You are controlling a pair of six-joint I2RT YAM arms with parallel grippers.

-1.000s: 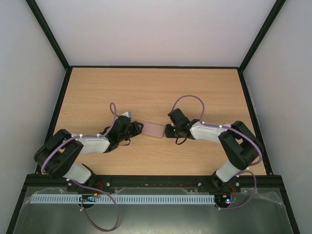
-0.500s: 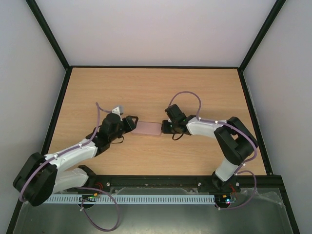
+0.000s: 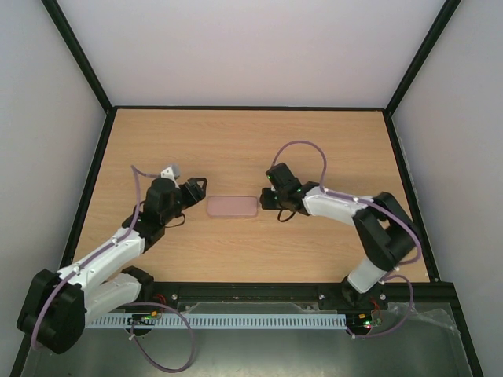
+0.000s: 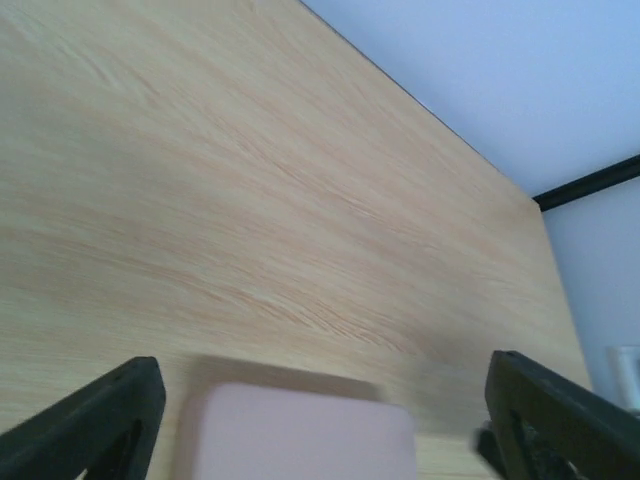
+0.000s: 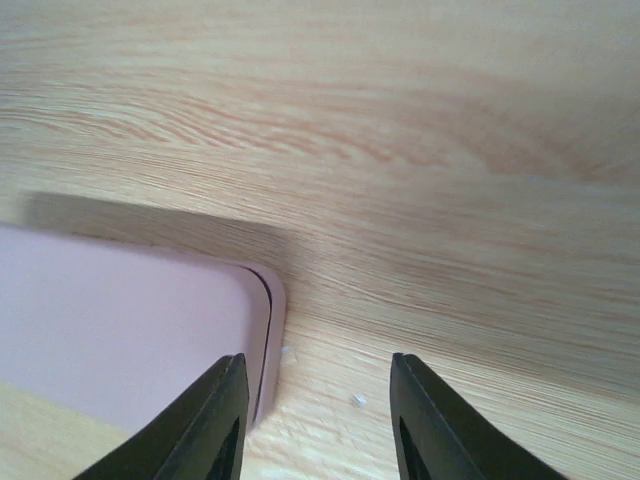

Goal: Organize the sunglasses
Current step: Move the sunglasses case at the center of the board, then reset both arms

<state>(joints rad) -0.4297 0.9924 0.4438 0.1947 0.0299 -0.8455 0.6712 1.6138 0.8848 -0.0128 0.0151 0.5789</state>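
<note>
A closed pink case [image 3: 233,206] lies flat on the wooden table, midway between my two arms. The sunglasses are hidden in every view. My left gripper [image 3: 196,190] stands open just left of the case's left end, a small gap away. In the left wrist view its jaws [image 4: 320,370] are spread wide, with the case [image 4: 300,438] low between them and untouched. My right gripper [image 3: 264,199] is open at the case's right end. In the right wrist view the case's rounded corner [image 5: 130,320] sits by the left finger [image 5: 205,425], and only bare wood lies between the fingers.
The table [image 3: 251,141] is fenced by a black frame with white walls at the back and both sides. The arm bases and a cable tray sit along the near edge [image 3: 251,294].
Both grippers have opened and let go of the case. The left arm has drawn back to the left. The case has shifted slightly left and now lies level.
</note>
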